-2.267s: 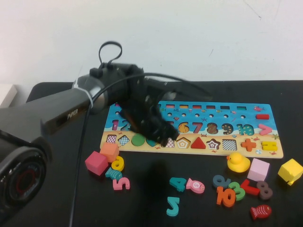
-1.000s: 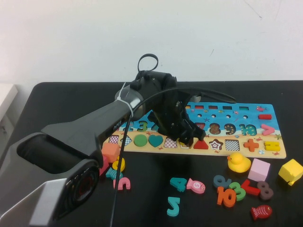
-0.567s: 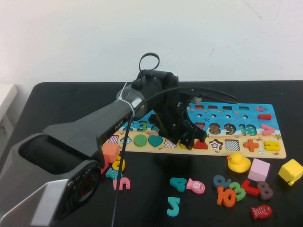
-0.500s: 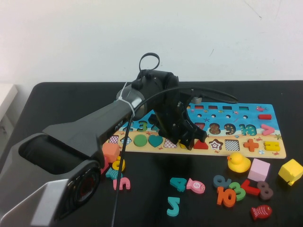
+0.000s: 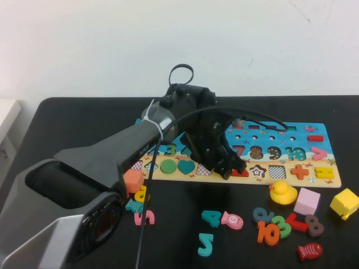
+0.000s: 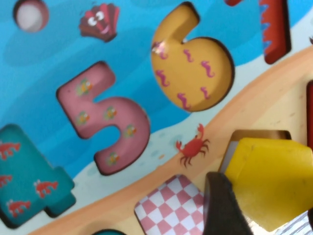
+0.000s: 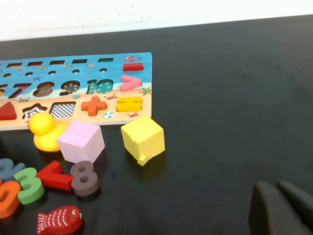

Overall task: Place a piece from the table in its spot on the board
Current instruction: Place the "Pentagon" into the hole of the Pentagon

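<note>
The left hand (image 5: 229, 166) is down over the near row of shape cut-outs on the board (image 5: 291, 137), between the pink checkered square recess and the red triangle, with the arm reaching in from the robot's left across the black counter (image 5: 67, 123). In the left wrist view the yellow pentagon piece (image 6: 272, 182) sits between its fingers (image 6: 222, 205), which are clamped on it; the piece hangs tilted over its pentagon cut-out (image 6: 259, 135), whose far edge shows as a dark gap above the yellow, so it is not yet lying flush (how much of it has entered the recess I cannot tell). Just beside it on the board are the little red crab print, the pink number 5 (image 6: 105, 117) and the yellow-orange number 6 (image 6: 193, 68), both empty cut-outs. From the high view the green circle (image 5: 168, 166) and the teal heart (image 5: 185, 166) fill their places left of the hand. Loose things lie on the counter nearer the robot: an orange cube (image 5: 133, 180), a rubber duck (image 5: 281, 192), a pink cube (image 5: 306, 202), a yellow cube (image 5: 344, 203), a red fish (image 5: 309, 251) and scattered number pieces. The right hand (image 7: 281, 208) shows only as two dark fingertips close together at the edge of its own wrist view, above bare counter well apart from the board, holding nothing.
</note>
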Robot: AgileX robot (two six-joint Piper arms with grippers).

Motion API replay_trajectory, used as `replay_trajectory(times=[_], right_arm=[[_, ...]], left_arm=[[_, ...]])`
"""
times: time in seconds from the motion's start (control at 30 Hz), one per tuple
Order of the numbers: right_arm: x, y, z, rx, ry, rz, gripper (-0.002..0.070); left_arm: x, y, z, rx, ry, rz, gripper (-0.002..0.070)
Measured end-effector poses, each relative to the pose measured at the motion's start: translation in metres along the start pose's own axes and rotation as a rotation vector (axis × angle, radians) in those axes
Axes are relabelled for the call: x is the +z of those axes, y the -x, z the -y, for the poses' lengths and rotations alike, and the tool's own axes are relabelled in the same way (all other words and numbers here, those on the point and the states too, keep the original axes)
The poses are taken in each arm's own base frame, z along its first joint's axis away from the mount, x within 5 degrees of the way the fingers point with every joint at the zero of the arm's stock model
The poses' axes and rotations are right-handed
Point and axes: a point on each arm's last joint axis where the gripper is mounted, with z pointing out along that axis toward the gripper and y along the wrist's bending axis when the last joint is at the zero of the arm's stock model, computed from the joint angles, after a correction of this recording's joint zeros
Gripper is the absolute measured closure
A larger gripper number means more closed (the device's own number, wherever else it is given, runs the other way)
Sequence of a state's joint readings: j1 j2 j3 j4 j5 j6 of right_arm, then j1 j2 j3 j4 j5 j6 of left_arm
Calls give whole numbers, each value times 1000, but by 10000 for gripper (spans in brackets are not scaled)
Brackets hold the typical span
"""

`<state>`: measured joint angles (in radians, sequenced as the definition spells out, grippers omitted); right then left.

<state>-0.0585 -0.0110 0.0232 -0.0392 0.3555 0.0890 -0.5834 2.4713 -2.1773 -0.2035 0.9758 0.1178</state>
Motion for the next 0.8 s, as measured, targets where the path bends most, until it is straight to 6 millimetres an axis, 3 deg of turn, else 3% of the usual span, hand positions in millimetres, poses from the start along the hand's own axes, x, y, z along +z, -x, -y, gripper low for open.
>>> replay_trajectory(times=[0.8], right_arm=[[0,0,0,0,0,0,657]], left_arm=[[4,5,10,72,30,55,351]])
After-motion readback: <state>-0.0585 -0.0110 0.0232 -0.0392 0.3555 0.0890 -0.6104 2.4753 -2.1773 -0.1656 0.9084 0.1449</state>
